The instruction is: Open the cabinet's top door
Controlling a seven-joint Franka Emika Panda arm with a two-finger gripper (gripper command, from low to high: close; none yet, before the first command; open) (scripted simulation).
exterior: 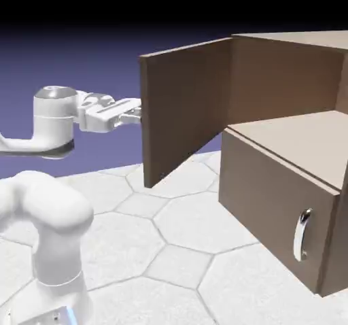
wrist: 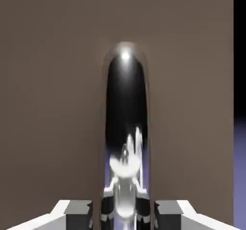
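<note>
The brown cabinet (exterior: 292, 65) stands at the exterior view's right. Its top door (exterior: 183, 106) is swung wide out, outer face toward the arm. My gripper (exterior: 136, 115) reaches level from the left and meets the door's outer face near its free edge. In the hand view the door (wrist: 53, 80) fills the frame and its long chrome handle (wrist: 126, 128) runs up from between my two grey fingertips (wrist: 77, 210), which are open around it. In the exterior view the handle is hidden behind the door.
The shorter lower panel (exterior: 272, 215) is closed, with its small silver handle (exterior: 302, 234) at the lower right. The white hex-tiled table (exterior: 170, 249) spreads below. The arm's base (exterior: 47, 242) rises at the lower left.
</note>
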